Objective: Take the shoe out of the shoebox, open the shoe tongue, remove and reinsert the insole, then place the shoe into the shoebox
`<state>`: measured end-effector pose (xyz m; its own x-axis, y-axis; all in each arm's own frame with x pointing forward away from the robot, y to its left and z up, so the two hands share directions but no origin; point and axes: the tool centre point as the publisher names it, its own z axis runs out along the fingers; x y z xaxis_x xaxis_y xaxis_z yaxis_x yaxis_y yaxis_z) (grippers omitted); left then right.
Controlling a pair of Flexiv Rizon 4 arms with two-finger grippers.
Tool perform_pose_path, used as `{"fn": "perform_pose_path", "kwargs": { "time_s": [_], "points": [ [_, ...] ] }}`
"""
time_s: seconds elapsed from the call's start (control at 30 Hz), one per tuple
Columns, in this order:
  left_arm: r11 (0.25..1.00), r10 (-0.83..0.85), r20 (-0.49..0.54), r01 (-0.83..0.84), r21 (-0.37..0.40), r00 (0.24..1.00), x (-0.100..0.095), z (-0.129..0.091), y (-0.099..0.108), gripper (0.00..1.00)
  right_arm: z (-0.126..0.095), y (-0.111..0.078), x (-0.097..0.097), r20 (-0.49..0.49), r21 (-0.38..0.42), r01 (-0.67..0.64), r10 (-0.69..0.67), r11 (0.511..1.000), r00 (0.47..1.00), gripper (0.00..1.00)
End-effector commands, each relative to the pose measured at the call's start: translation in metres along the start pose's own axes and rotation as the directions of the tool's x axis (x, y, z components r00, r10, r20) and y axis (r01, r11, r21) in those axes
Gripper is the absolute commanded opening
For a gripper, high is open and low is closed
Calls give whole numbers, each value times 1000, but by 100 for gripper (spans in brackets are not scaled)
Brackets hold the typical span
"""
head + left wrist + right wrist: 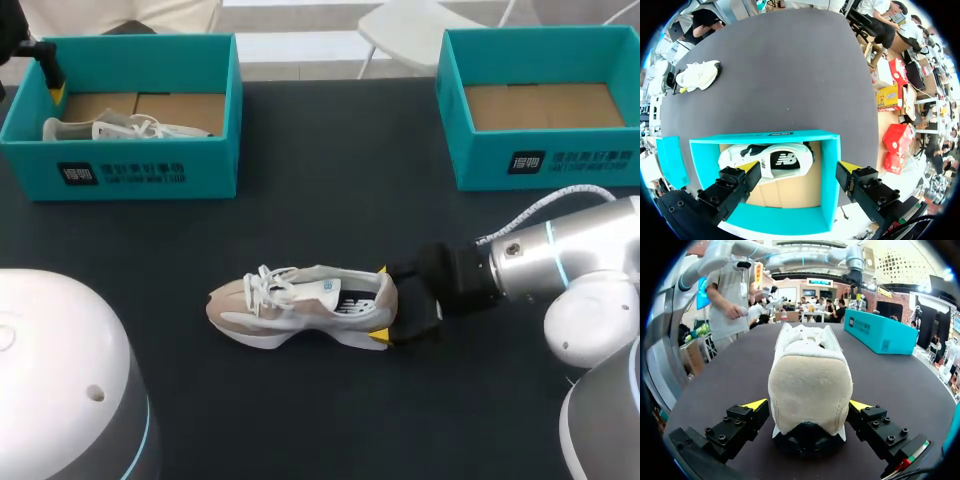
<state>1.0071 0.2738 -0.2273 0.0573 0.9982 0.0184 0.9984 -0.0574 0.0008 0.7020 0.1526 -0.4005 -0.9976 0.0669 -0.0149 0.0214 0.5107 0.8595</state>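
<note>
My right gripper (381,302) straddled the sneaker's (290,300) heel, jaws wide; closing squarely would have steadied it for tongue-opening.

We record one item of furniture: a table (330,150) with a flat, dark grey, matte top that spans the head view. Its far edge runs straight. Lighting is even and diffuse, so shadows on the surface are soft. The top shows a faint sheen in the right wrist view.

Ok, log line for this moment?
stage: shoe on table | right gripper: open, straddling shoe heel | left gripper: open, above left shoebox holding second shoe
</note>
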Motion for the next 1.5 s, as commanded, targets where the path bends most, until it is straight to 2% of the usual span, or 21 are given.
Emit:
{"fn": "perform_pose_path", "kwargs": {
  "time_s": [0.03, 0.33, 0.37, 0.4, 0.43, 0.47, 1.5],
  "points": [
    [1000, 1, -1, -1, -1, 1000, 0, 0, 0, 100, 12, 1, -3, -3, 3, -6, 6, 1000, 1000, 100],
    [1000, 1, -1, -1, -1, 1000, 0, 0, 0, 100, 28, -2, -9, -10, -4, -26, 26, 1000, 1000, 100],
    [1000, 1, -1, -1, -1, 1000, 0, 0, 0, 100, 29, -3, -10, -8, -1, -25, 25, 1000, 1000, 81],
    [1000, 1, -1, -1, -1, 1000, 0, 0, 0, 100, 30, -3, -10, -10, 1, -26, 26, 1000, 1000, 38],
    [1000, 1, -1, -1, -1, 1000, 0, 0, 0, 100, 30, -3, -10, -14, 0, -28, 28, 1000, 1000, 7],
    [1000, 1, -1, -1, -1, 1000, 0, 0, 0, 100, 30, -3, -10, -12, 3, -26, 26, 1000, 1000, 0],
    [1000, 1, -1, -1, -1, 1000, 0, 0, 0, 100, 31, -3, -11, -20, -7, -36, 36, 999, 999, 0]
  ]
}}
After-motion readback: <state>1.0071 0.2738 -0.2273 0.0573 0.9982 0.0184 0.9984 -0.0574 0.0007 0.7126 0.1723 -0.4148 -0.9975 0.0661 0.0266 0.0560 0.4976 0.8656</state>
